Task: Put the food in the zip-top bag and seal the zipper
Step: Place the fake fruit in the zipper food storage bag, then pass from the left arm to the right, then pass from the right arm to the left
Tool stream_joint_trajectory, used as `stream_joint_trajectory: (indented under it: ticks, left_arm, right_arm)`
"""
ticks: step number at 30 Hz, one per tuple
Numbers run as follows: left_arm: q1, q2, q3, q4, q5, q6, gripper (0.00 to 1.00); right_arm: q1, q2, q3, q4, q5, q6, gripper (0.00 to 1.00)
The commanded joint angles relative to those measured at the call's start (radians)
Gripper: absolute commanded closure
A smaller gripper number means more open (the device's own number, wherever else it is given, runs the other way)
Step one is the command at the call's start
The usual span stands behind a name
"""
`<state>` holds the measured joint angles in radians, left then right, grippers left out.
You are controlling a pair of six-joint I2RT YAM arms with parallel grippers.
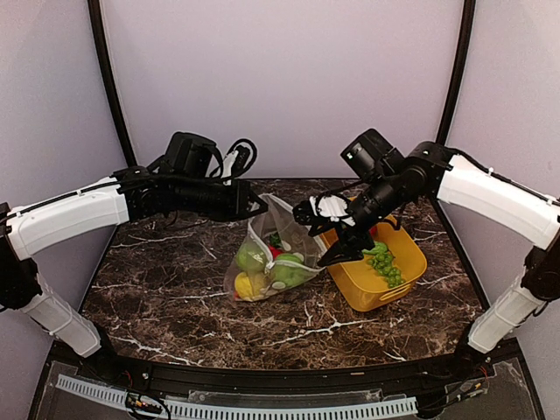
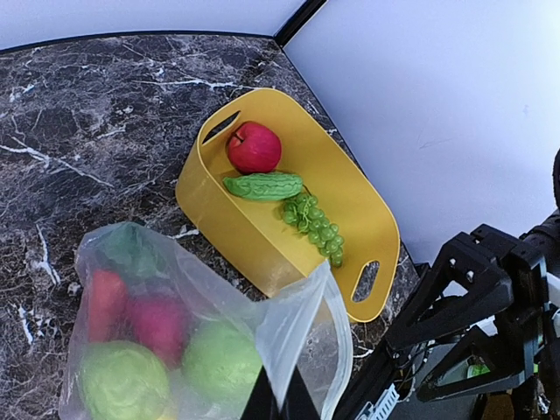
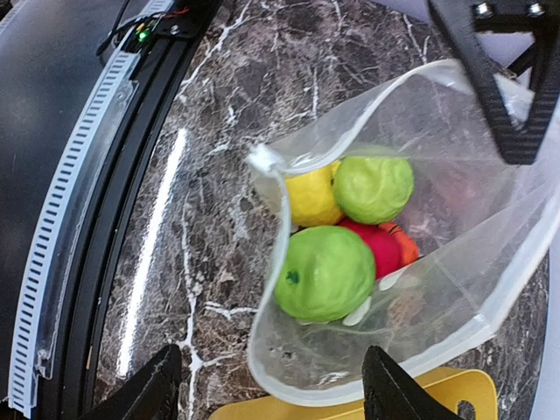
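The bag (image 1: pixel 267 262) lies at the centre of the worktop (image 1: pixel 175 289), its mouth raised and standing open. Within it are seen a lemon (image 3: pixel 311 197), two round green fruits (image 3: pixel 325 273), and red pieces (image 3: pixel 381 249), all resting at the bottom. The zipper (image 3: pixel 282 210), a pale strip along the mouth, is unsealed, and the two sides are parted widely.

In the top view, the bag's upper rim at 12 o'clock is pinched by the left hand (image 1: pixel 259 207), whose fingers are closed on the plastic. The rim is held off the worktop.

The right hand (image 1: pixel 339 248) is held at about 2 o'clock from the bag, above the gap between bag and basket. Its fingers are spread wide and nothing is gripped.

A yellow basket (image 2: pixel 210 188) stands at 3 o'clock, just beside the bag. In it are shown a bunch of grapes (image 2: pixel 315 226), a bitter gourd (image 2: pixel 262 185) touching the grapes, and a round red fruit (image 2: pixel 254 146) against the bitter gourd.
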<state>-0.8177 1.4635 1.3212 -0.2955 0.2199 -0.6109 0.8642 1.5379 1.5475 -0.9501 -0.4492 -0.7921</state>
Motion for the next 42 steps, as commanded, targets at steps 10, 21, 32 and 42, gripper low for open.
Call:
stream_joint_trajectory:
  ticks: [10,21,32,42]
  left_arm:
    - [-0.004,0.013,0.044,-0.073,0.004,0.059,0.99]
    - [-0.005,0.045,0.119,-0.17,-0.013,0.082,0.94]
    - [-0.037,0.144,0.306,-0.419,-0.02,0.108,0.56]
    - [-0.07,0.229,0.462,-0.701,-0.252,0.071,0.64]
  right_arm:
    - [0.047,0.085,-0.142,0.096,0.113,-0.025,0.38]
    - [0.055,0.137,-0.079,0.136,0.067,0.034,0.91]
    - [0.106,0.128,0.067,0.085,0.06,0.036,1.0]
    - [0.128,0.166,0.127,0.077,0.087,0.051,1.0]
